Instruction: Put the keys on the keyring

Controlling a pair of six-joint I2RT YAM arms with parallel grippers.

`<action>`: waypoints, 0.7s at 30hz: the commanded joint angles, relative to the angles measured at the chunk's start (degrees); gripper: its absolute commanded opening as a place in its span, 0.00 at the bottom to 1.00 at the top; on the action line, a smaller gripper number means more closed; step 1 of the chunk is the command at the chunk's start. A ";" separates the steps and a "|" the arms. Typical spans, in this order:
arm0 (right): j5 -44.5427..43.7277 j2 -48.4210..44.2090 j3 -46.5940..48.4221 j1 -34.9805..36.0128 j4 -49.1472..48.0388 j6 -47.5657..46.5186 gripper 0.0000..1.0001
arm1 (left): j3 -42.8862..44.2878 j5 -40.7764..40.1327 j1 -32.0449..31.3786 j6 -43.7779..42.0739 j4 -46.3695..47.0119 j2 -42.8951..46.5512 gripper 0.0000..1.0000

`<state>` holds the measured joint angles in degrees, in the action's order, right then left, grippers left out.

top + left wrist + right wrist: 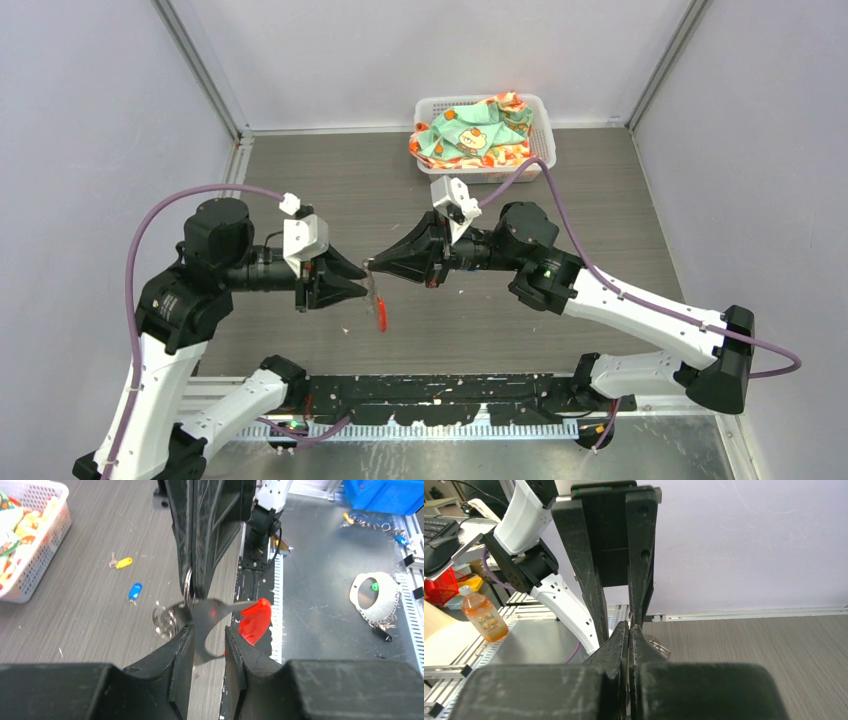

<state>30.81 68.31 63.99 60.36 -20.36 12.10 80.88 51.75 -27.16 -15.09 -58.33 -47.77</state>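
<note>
My left tool is hovering with jaws slightly spread, just beside the keyring, which my right tool is pinching above the tabletop, red tag dangling. Farther back, the yellow key and blue key are lying near each other.

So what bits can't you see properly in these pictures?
- Top view: the yellow key and blue key can't be found; too small, or under the right arm.
- Right wrist view: the right gripper hides nearly all the keyring.
- Left wrist view: a blurry grey shape sits inside the open left gripper; touching or not, unclear.
</note>
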 commanded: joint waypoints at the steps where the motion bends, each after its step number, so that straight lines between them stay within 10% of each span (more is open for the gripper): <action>1: 1.50 0.14 -0.15 -0.14 -8.04 2.63 0.01 | 0.81 3.85 -0.26 6.77 6.87 0.13 0.30; 17: 9.58 2.31 0.00 -0.15 -9.49 5.95 0.01 | 1.11 2.74 -0.24 9.62 8.06 0.29 0.36; 21: 9.25 2.23 0.15 -0.07 -9.15 5.51 0.01 | 0.62 4.05 -0.25 10.73 9.25 0.83 0.25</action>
<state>38.98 71.11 63.72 60.25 -26.98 17.34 80.82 54.04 -27.16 -6.39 -52.97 -47.59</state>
